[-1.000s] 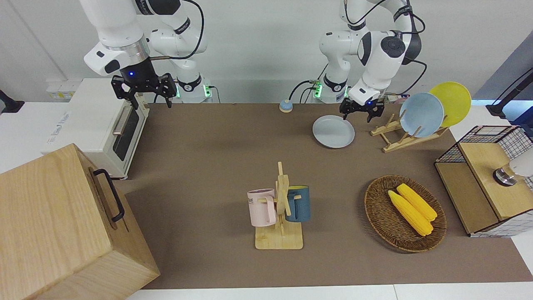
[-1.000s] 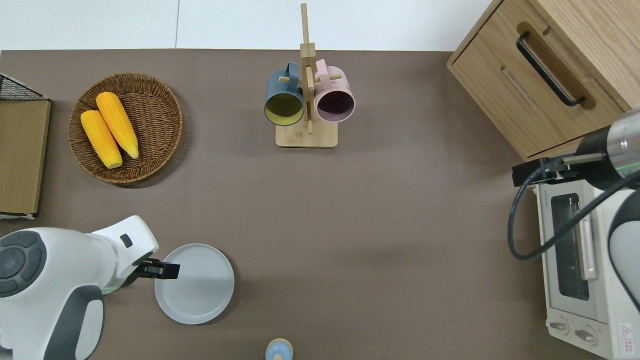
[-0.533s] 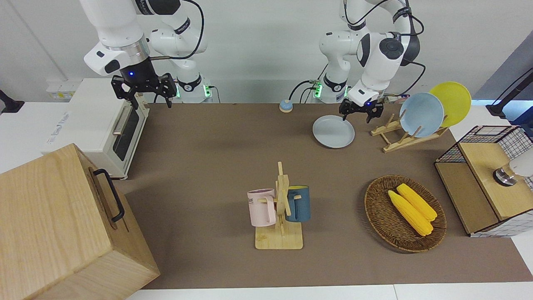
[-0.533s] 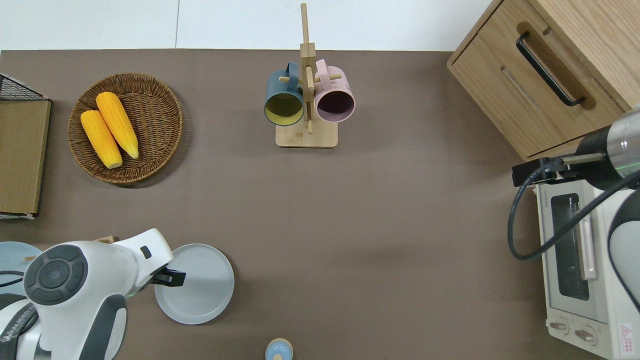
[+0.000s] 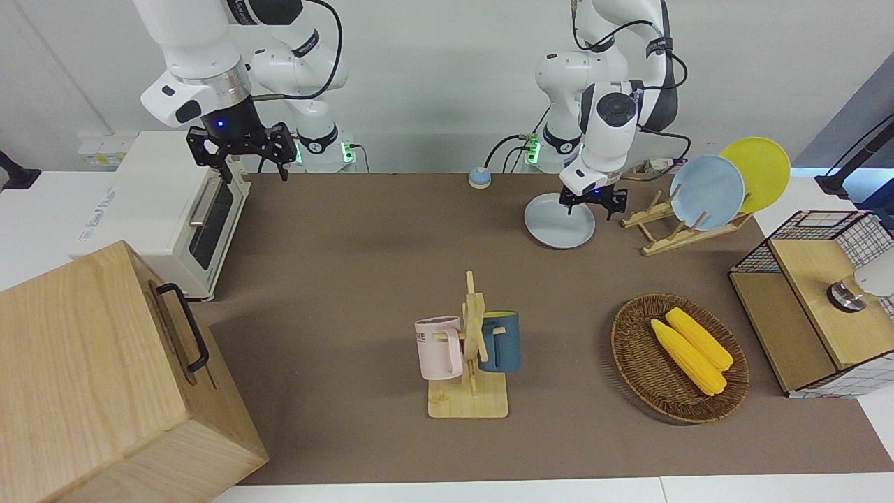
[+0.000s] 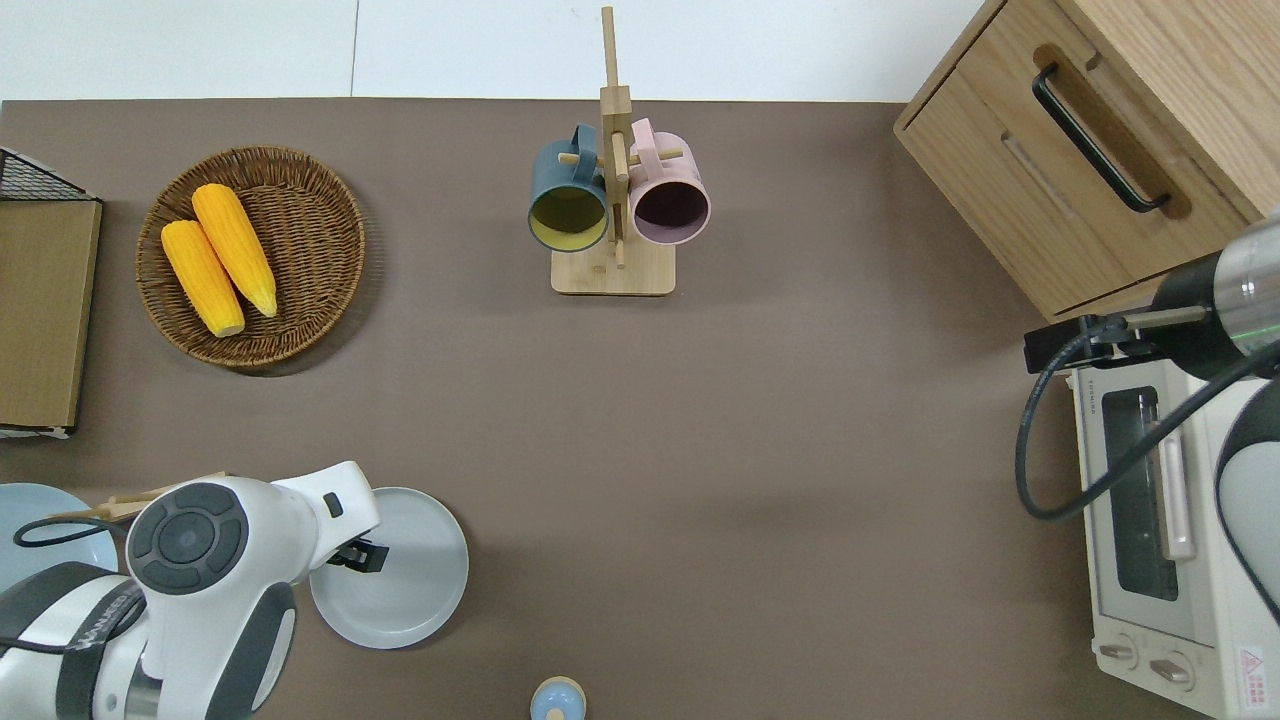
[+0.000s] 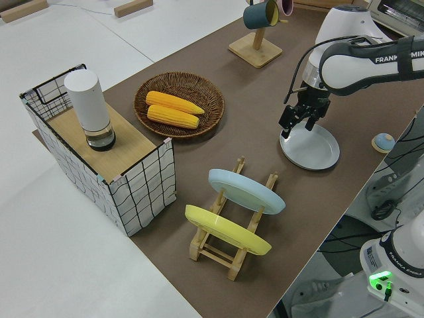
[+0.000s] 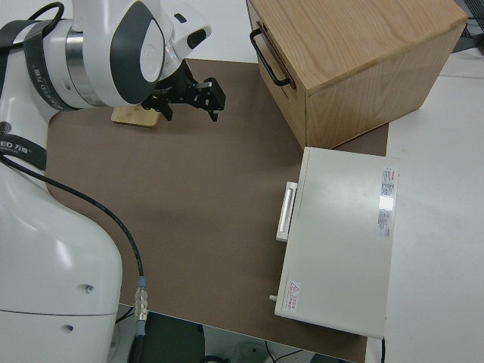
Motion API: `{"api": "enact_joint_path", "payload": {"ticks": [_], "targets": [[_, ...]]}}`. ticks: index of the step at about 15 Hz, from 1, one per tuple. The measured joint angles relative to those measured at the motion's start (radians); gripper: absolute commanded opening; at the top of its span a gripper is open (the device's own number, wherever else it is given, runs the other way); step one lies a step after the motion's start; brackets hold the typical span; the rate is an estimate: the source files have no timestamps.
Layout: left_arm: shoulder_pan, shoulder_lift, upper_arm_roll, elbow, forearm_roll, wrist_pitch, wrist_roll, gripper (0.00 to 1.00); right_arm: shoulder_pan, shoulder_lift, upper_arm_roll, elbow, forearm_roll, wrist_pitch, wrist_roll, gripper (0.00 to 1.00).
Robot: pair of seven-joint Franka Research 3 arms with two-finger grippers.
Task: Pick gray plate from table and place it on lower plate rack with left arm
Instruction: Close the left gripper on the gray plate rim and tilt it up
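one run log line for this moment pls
left claw: open, low over gray plate edge | plate: flat on table, ungrasped | lower plate rack slot: free | right arm: parked

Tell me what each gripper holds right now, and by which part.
Nothing is held. The left gripper hangs open over the gray plate, which lies flat on the table. The right arm is parked.
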Motion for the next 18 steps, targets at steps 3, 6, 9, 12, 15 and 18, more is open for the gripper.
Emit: {"api": "enact_joint_path", "payload": {"ticks": [3,6,9,12,15,18], "targets": [[0.000,0.033,0.000,-0.002,0.005,0.031,0.000,1.00,0.000,0.000,0.000,0.000,0.000,0.000,0.000,0.983],[0.000,0.065,0.001,-0.003,0.009,0.055,0.000,1.00,0.000,0.000,0.000,0.000,0.000,0.000,0.000,0.983],[0.000,0.105,0.001,-0.004,0.015,0.099,0.000,1.00,0.000,0.000,0.000,0.000,0.000,0.000,0.000,0.983],[0.000,0.142,0.002,-0.005,0.016,0.135,0.000,1.00,0.000,0.000,0.000,0.000,0.000,0.000,0.000,0.983],[0.000,0.154,0.003,-0.005,0.016,0.147,0.000,0.99,0.000,0.000,0.000,0.000,0.000,0.000,0.000,0.983],[0.000,0.157,0.003,-0.005,0.016,0.148,0.000,0.96,0.000,0.000,0.000,0.000,0.000,0.000,0.000,0.983]]}}
